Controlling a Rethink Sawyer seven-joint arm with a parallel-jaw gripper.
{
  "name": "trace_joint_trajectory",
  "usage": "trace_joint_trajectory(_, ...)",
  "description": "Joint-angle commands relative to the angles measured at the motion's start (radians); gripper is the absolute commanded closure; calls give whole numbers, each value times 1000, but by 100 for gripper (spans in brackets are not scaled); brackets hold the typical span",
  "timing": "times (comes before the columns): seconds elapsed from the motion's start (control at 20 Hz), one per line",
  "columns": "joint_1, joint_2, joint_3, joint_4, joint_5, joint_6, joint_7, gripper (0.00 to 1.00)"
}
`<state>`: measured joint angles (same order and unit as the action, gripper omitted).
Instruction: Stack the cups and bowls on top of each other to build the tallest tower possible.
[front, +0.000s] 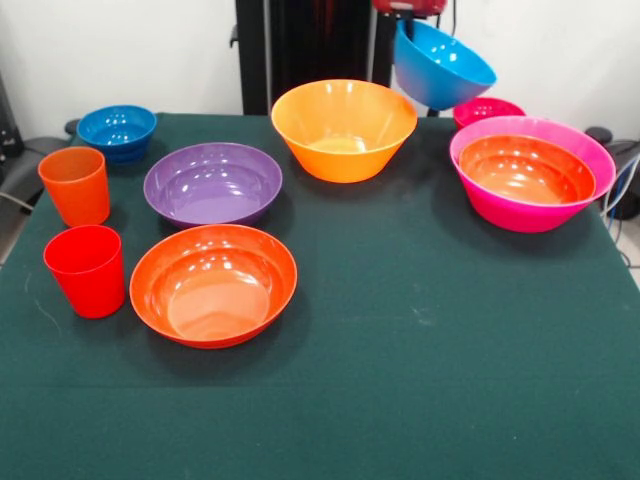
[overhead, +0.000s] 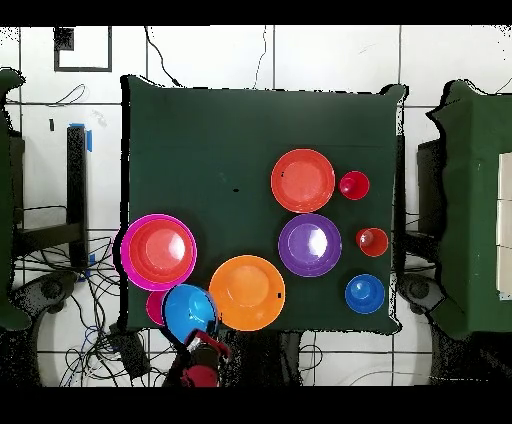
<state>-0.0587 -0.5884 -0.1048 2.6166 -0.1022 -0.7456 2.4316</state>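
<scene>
My gripper (front: 407, 20) comes down at the back and is shut on the rim of a blue bowl (front: 442, 66), holding it tilted above the table. From overhead the gripper (overhead: 205, 345) and held bowl (overhead: 188, 310) sit by the table's near edge. The tower (front: 530, 175) is the large pink bowl (overhead: 130, 272) with a red-orange bowl (overhead: 158, 250) nested in it, just right of the held bowl. A small pink-red bowl (front: 487, 108) stands behind it. The yellow-orange bowl (front: 343, 128), purple bowl (front: 212, 183), second red-orange bowl (front: 213, 283), second blue bowl (front: 117, 130), orange cup (front: 75, 185) and red cup (front: 86, 270) stand apart.
The green cloth table (front: 420, 380) has open room across its front and right front. The robot's black pedestal (front: 300, 45) stands behind the yellow-orange bowl. Cables and dark chairs lie beside the table in the overhead view.
</scene>
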Motion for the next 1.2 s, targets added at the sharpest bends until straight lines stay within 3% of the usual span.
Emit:
trace_joint_trajectory(0.05,116,100,96,-66,140,-51,321,100)
trace_joint_trajectory(0.25,166,74,103,-91,189,-20,360,100)
trace_joint_trajectory(0.5,178,57,108,-122,201,7,376,100)
trace_joint_trajectory(0.95,194,-142,146,-98,276,185,346,100)
trace_joint_trajectory(1.2,248,-236,163,-86,354,257,358,100)
